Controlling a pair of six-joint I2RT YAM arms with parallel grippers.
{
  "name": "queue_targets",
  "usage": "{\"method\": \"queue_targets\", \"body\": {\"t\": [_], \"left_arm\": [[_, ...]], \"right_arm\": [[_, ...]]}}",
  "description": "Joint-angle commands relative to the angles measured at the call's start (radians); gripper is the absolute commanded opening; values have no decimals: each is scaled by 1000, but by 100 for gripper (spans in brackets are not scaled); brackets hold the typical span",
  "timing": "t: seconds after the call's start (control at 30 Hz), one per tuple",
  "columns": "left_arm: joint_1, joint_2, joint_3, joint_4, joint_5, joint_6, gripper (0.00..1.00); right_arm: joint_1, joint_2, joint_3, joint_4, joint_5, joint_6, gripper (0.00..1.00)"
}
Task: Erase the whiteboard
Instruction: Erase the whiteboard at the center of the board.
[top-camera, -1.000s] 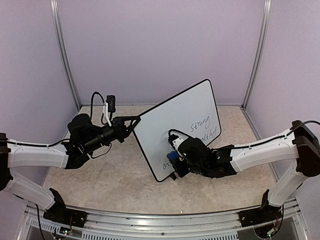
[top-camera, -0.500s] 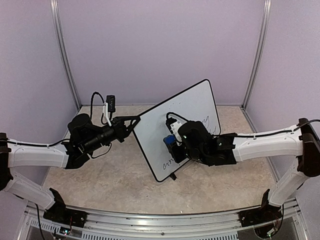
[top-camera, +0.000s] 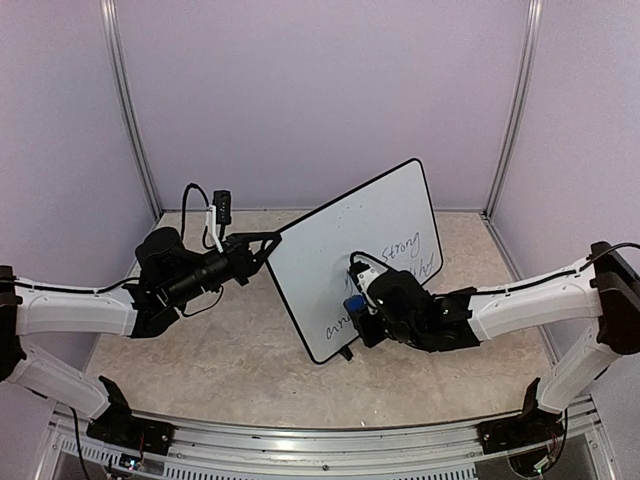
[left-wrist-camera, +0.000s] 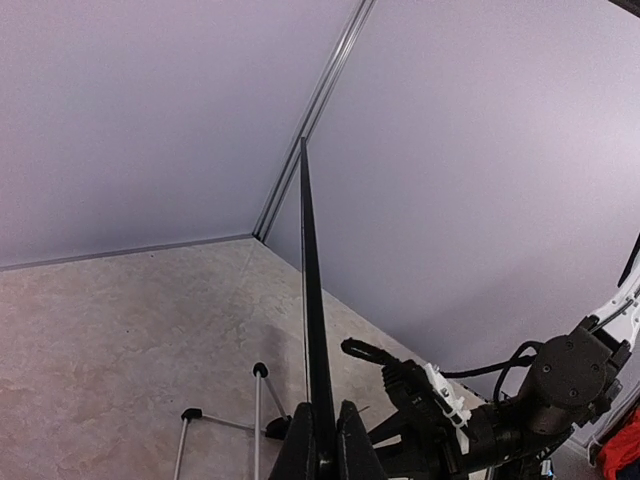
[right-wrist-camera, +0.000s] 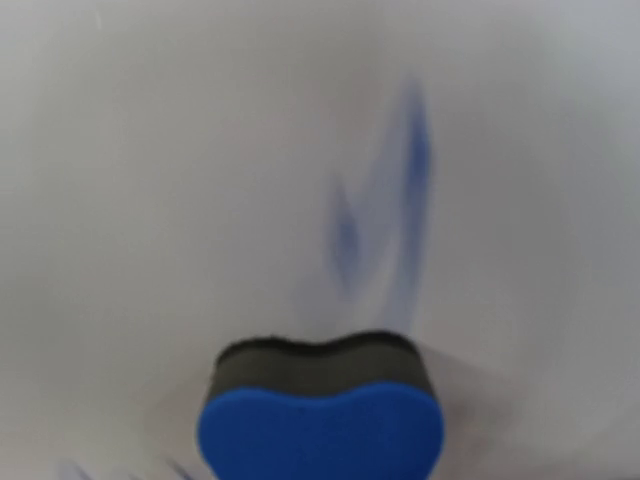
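The whiteboard (top-camera: 325, 245) stands tilted on the table, and dark handwriting (top-camera: 402, 248) shows on its right half and near its lower edge. My left gripper (top-camera: 272, 240) is shut on the board's left rim. In the left wrist view the thin black rim (left-wrist-camera: 309, 300) runs up from between the closed fingers of my left gripper (left-wrist-camera: 328, 412). My right gripper (top-camera: 362, 304) is shut on a black-and-blue eraser (top-camera: 353, 304) at the board's lower middle. In the right wrist view the eraser (right-wrist-camera: 320, 405) presses its black felt on the white surface (right-wrist-camera: 150, 150), below blurred blue strokes (right-wrist-camera: 408, 190); the fingers are hidden.
Behind the board, thin stand legs with black feet (left-wrist-camera: 260, 371) rest on the beige table (top-camera: 230, 350). The right arm (left-wrist-camera: 520, 415) reaches in on the board's front side. Lilac walls with metal posts (top-camera: 130, 110) close off the back and sides.
My right gripper carried the eraser up the board, then back down and slightly right. The left gripper and the board have stayed still.
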Motion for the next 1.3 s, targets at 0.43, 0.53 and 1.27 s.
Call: {"method": "queue_targets", "body": {"t": [0.43,0.53,1.27], "left_arm": [[-34,19,-25,-59,152,21,0],[-34,22,-24,-57,154,19,0],[-28,41,-21,-52,163,9,0]], "right_arm": [[-20,-3,96,-12,52,-57,25],[-25,1,129,-13,74,-88,24],[-41,35,-59,40,5,45,24]]}}
